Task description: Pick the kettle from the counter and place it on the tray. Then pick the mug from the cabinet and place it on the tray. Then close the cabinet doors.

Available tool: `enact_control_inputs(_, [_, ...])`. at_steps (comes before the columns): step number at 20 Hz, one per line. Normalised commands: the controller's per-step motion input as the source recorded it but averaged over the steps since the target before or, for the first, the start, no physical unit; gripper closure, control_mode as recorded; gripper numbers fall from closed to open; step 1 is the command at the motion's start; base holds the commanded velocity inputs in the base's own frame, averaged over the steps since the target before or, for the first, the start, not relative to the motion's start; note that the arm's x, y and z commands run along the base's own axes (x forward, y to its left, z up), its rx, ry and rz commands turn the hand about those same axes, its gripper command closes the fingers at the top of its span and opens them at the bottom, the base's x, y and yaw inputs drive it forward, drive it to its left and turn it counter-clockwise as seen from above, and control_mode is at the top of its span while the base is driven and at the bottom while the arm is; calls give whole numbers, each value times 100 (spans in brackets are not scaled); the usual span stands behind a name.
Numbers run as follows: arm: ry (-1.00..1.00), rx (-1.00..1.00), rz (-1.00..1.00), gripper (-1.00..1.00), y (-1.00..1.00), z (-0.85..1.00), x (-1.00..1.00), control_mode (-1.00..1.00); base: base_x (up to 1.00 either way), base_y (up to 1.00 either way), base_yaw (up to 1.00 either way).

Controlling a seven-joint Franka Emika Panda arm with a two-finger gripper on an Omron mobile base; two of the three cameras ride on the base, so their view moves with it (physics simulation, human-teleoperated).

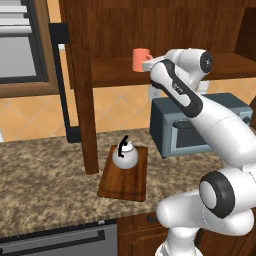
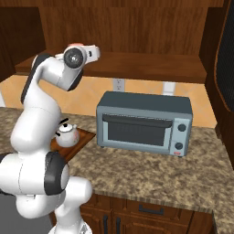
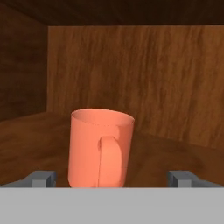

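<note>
The silver-grey kettle (image 1: pixel 125 155) (image 2: pixel 67 136) stands upright on the dark wooden tray (image 1: pixel 127 187) (image 2: pixel 84 136) on the granite counter (image 1: pixel 45 185). The coral-orange mug (image 1: pixel 140 60) (image 3: pixel 100 146) sits upright on the inner shelf of the cabinet (image 1: pixel 110 70), its handle facing the hand camera. My gripper (image 1: pixel 149 64) (image 3: pixel 113 178) is open and level with the mug at its right side. In the hand view the mug stands just ahead of the two fingertips (image 3: pixel 43 178), left of centre between them, untouched. Both cabinet doors (image 1: pixel 82 90) (image 2: pixel 226 59) stand open.
A grey-blue toaster oven (image 1: pixel 200 125) (image 2: pixel 144 123) sits on the counter under the shelf, right of the tray. The open left door's black bar handle (image 1: pixel 62 85) hangs left of the tray. A wood-framed window with blinds is at far left.
</note>
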Motion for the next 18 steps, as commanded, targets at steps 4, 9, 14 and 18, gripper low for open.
enact_control_inputs(4, [0,0,0,-100,25,0,14,-100,0,0,0])
enact_control_inputs(9, [0,0,2,-100,3,0,20,-100,0,0,0])
enact_control_inputs(14, [0,0,4,-100,0,0,11,-100,0,0,0])
enact_control_inputs(18, [0,0,3,-100,0,-2,10,-100,0,0,0])
